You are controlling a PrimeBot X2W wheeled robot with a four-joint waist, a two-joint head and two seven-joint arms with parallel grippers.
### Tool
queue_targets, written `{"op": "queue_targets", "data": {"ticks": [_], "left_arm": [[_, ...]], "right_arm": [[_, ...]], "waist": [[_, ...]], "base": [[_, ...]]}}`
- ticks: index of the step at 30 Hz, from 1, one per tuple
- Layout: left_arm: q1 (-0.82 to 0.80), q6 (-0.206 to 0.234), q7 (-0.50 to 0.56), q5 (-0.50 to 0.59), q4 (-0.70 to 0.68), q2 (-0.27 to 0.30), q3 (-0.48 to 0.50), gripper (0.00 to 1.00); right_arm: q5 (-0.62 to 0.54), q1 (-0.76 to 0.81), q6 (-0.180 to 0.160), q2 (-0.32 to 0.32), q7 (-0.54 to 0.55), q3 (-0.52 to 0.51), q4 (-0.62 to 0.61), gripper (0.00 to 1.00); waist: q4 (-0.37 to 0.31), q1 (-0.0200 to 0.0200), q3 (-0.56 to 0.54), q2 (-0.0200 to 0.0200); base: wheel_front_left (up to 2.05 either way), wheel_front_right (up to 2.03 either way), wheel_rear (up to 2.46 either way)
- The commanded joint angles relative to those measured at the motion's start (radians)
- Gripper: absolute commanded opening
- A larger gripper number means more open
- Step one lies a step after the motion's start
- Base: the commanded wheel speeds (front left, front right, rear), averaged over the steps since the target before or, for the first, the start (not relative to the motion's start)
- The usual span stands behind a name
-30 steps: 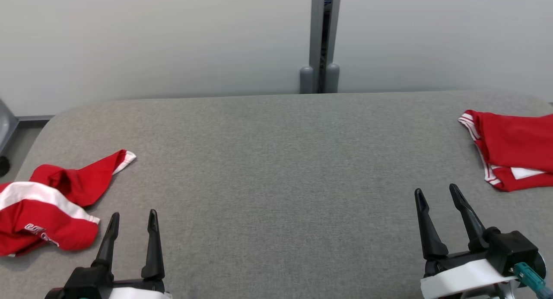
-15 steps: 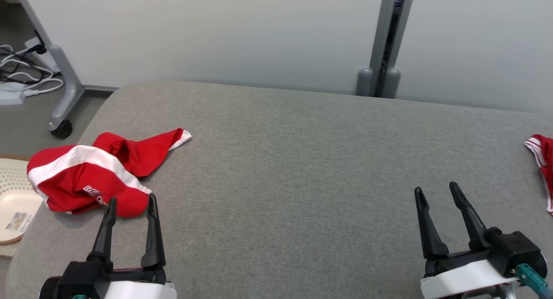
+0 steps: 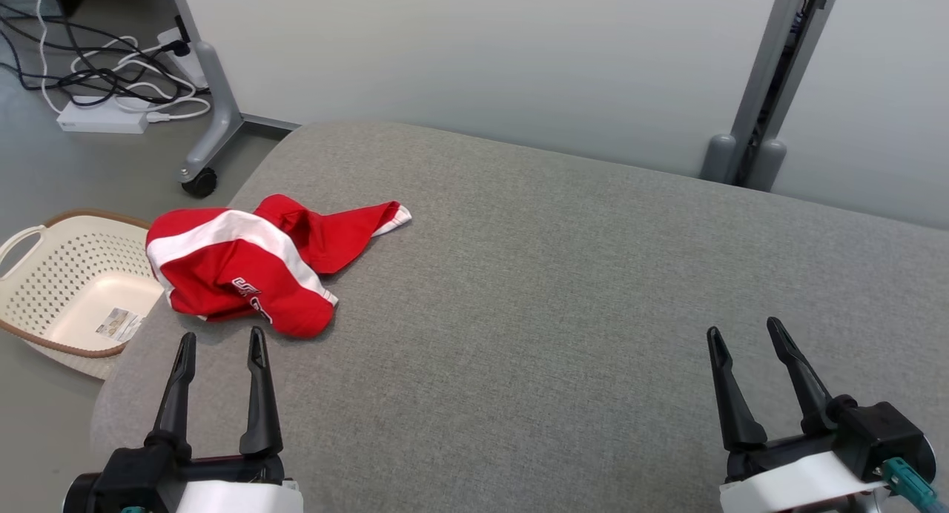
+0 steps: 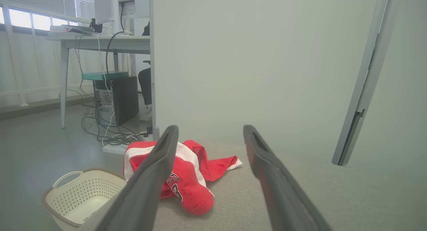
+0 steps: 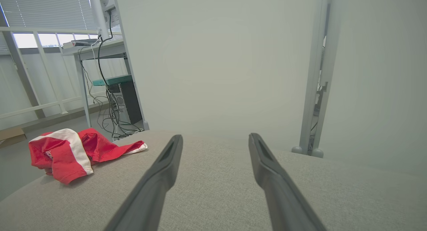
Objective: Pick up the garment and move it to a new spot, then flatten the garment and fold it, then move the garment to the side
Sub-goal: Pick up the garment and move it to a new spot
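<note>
Crumpled red-and-white cloth garment (image 3: 237, 265) lies on grey fabric-covered counter (image 3: 534, 290), just ahead of left gripper (image 3: 220, 339). Left gripper and right gripper (image 3: 743, 326): fingers apart, both empty.

Before me, the grey fabric surface (image 3: 534, 290) carries a crumpled red-and-white garment (image 3: 245, 268) at the frame's left, near its edge.

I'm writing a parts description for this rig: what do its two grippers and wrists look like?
Both the left gripper and right gripper have two long, tapering black fingers on a black base, backed by a white wrist shell. A teal connector sticks out at the right wrist.
</note>
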Motion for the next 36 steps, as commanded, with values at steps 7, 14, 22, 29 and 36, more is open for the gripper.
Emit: {"op": "queue_targets", "data": {"ticks": [7, 14, 22, 29, 36], "left_arm": [[0.006, 0.013, 0.0, -0.016, -0.005, 0.003, 0.015, 1.0], [0.015, 0.021, 0.0, -0.021, -0.008, 0.003, 0.013, 1.0], [0.015, 0.026, 0.0, -0.027, -0.012, 0.003, 0.018, 1.0], [0.003, 0.04, 0.0, -0.048, -0.014, 0.003, 0.026, 1.0], [-0.055, 0.065, 0.0, -0.09, -0.008, 0.003, 0.023, 1.0]], "right_arm": [[-0.007, 0.003, 0.0, -0.002, -0.005, 0.005, -0.005, 1.0], [-0.002, 0.002, 0.0, -0.008, -0.005, 0.013, -0.002, 1.0], [0.005, 0.011, 0.0, -0.02, -0.005, 0.017, 0.003, 1.0], [0.016, -0.001, 0.0, -0.04, -0.005, 0.016, 0.003, 1.0], [0.006, -0.044, 0.0, -0.076, -0.005, 0.016, -0.017, 1.0]], "waist": [[0.044, 0.0, -0.007, 0.0], [0.05, 0.0, -0.011, 0.0], [0.039, 0.0, -0.013, 0.0], [0.039, 0.0, 0.012, 0.0], [0.031, 0.0, 0.101, 0.0]], "base": [[0.0, 0.0, 0.0], [0.0, 0.0, 0.0], [0.0, 0.0, 0.0], [0.0, 0.0, 0.0], [0.0, 0.0, 0.0]]}}
